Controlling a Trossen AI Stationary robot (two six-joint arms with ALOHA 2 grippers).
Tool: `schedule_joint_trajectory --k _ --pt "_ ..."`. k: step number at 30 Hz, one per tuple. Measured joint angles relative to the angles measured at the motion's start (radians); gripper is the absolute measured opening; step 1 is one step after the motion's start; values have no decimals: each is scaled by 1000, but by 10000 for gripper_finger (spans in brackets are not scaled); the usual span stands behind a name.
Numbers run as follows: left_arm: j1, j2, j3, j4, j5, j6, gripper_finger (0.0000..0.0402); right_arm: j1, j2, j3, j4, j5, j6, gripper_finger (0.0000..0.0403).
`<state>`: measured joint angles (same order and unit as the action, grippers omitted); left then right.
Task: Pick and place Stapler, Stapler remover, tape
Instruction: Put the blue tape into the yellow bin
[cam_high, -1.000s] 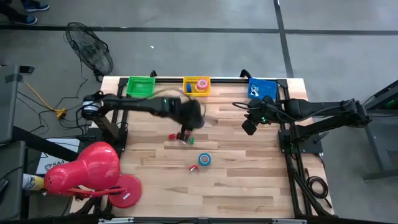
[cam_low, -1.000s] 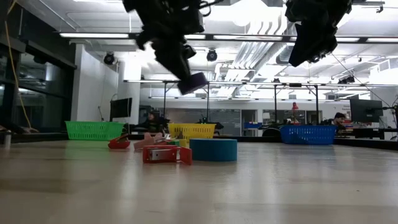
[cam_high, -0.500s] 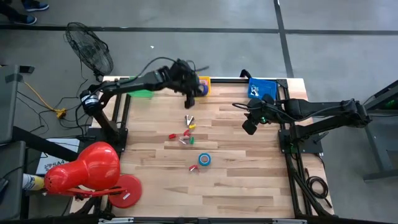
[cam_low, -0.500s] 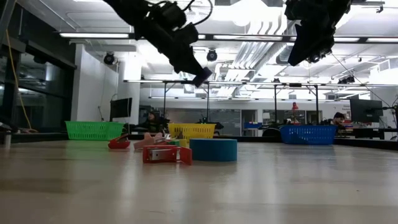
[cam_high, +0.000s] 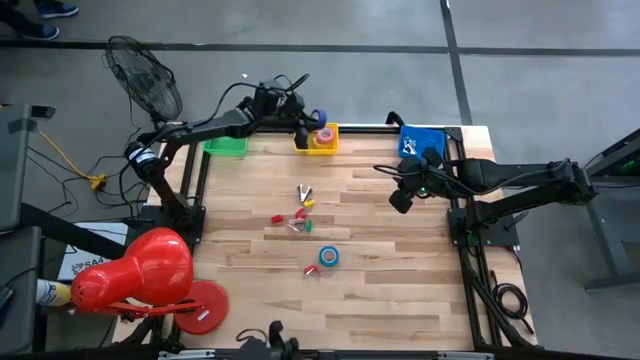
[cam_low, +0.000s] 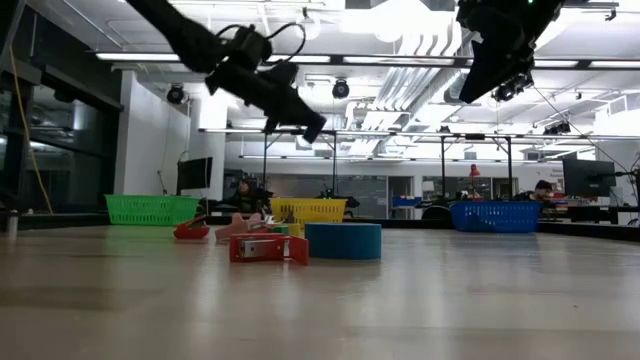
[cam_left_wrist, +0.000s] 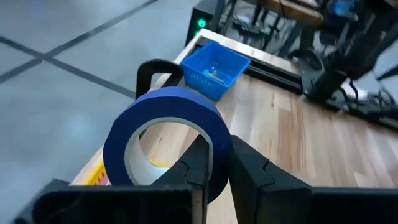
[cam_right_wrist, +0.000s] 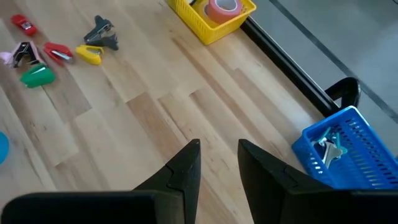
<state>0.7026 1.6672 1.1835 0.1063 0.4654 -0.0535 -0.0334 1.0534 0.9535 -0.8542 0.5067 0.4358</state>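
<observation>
Left gripper (cam_left_wrist: 214, 163) clamped on blue tape roll (cam_left_wrist: 166, 134), held above yellow basket (cam_high: 316, 140) for drop. Right gripper (cam_right_wrist: 217, 163) parked aside, slightly parted, empty.

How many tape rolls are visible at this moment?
3: a blue roll in the left gripper above the yellow basket, a pink roll inside it, another blue roll on the table. More may be hidden.

we see a pale wooden table (cam_high: 400, 290) of smooth planks, a yellow plastic mesh basket (cam_right_wrist: 208, 25), a blue one (cam_right_wrist: 339, 152), and matt blue tape (cam_left_wrist: 168, 134) with a pale paper core.
</observation>
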Motion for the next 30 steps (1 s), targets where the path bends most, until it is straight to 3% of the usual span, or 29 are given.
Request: schedule_joint_trajectory --k 8,19,30 --pt "68 32 -174 319 52 -300 31 0 0 0 7 0 -11 98" --pt "70 208 -193 590 70 -586 31 0 0 0 28 -2 -10 98" --pt "70 247 -193 582 -29 -687 31 0 0 0 27 -6 -8 98"
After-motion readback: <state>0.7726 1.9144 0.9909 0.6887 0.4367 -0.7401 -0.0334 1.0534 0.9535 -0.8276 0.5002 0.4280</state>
